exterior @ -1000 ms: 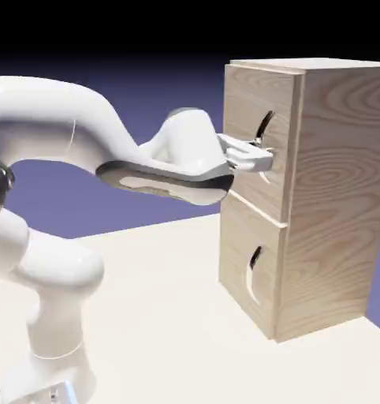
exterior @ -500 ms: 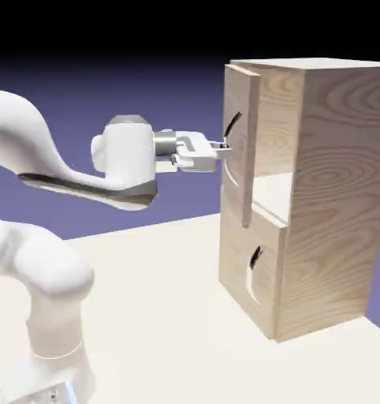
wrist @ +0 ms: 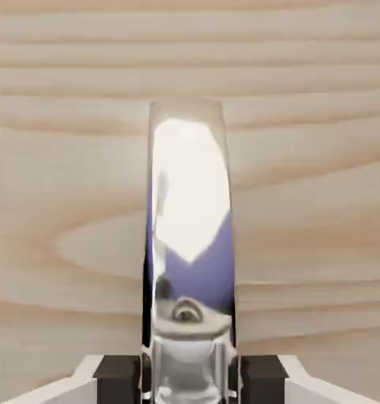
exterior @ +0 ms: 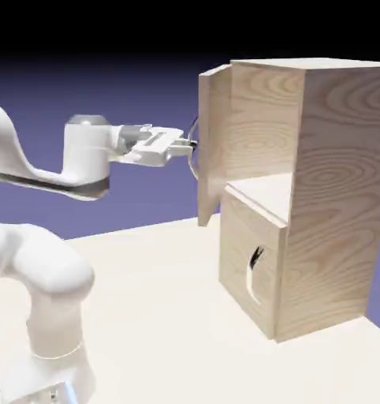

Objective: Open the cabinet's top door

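a: what changed in the last second?

b: a second ago the top door (exterior: 214,142) was flush with the front of the cabinet (exterior: 335,189). half a second ago it stood partly out. now it has swung well clear, its free edge out towards the arm, and the upper compartment shows its pale shelf floor inside

a: and the hand?

b: the hand (exterior: 188,145) is pinched on the handle (wrist: 190,237). in the hand view the shiny metal strip runs up the middle, with the two fingers (wrist: 118,377) tight against it at the bottom edge, and wood grain fills the rest. as the door came out, the arm drew back towards the exterior view's left

a: so is the job done?

b: i'd judge it partway there. the door looks open by less than a right angle, so what's left is more pull

a: anything else around?

b: the lower door (exterior: 247,268) is shut, untouched. the cabinet stands on a cream worktop (exterior: 146,316), at the exterior view's right. behind is a plain blue-violet backdrop going to black at the top
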### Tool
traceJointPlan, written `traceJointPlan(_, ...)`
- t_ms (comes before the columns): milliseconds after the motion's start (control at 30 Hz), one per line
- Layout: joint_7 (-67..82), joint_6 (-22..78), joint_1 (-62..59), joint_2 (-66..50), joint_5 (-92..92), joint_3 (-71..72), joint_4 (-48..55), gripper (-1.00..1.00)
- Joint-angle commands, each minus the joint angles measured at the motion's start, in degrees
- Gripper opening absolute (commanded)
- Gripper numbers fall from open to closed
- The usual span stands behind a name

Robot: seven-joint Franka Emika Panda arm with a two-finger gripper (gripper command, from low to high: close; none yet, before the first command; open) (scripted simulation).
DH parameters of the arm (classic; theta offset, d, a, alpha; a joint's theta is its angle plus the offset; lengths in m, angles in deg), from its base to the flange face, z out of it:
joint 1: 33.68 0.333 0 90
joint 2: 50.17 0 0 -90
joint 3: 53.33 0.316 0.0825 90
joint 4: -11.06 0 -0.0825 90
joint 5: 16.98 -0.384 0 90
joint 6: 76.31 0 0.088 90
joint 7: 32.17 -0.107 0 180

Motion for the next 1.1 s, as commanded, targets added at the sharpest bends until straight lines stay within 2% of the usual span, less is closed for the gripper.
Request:
traceJointPlan(0, -0.1, 2.4, -0.1, -1.1, -2.2, 2.1, 1.0, -1.00)
traceJointPlan(300, -3.1, 24.7, -6.8, -14.7, -17.8, 20.2, 14.8, -1.00)
traceJointPlan(733, -12.3, 54.9, -27.6, -38.0, -25.1, 46.8, 39.1, -1.00)
traceJointPlan(900, -15.5, 61.6, -36.5, -43.9, -25.0, 57.2, 44.2, -1.00)
traceJointPlan(1067, -15.3, 62.6, -46.8, -43.2, -26.3, 66.8, 46.7, -1.00)
